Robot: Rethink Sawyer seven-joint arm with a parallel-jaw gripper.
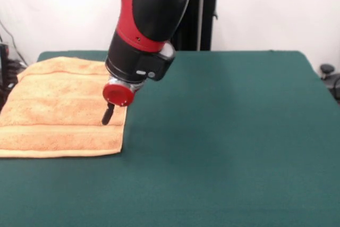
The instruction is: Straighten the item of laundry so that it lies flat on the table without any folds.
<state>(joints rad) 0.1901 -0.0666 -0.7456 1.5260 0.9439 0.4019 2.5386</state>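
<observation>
An orange-tan terry towel (58, 107) lies on the left part of the dark green table (228, 131), reaching to the table's left edge. It looks spread out, with a woven band running across it near the front hem and a soft ridge across the back part. My gripper (108, 116) hangs from the red and black arm over the towel's right edge, its dark tip down at or just above the cloth. Only a single dark tip shows, so its state is unclear.
The arm's bulky black and red wrist (141, 51) hangs over the towel's back right corner and hides it. A black stand (199, 19) rises behind the table. Dark objects sit past the table's right edge (328, 73) and left edge (4, 67).
</observation>
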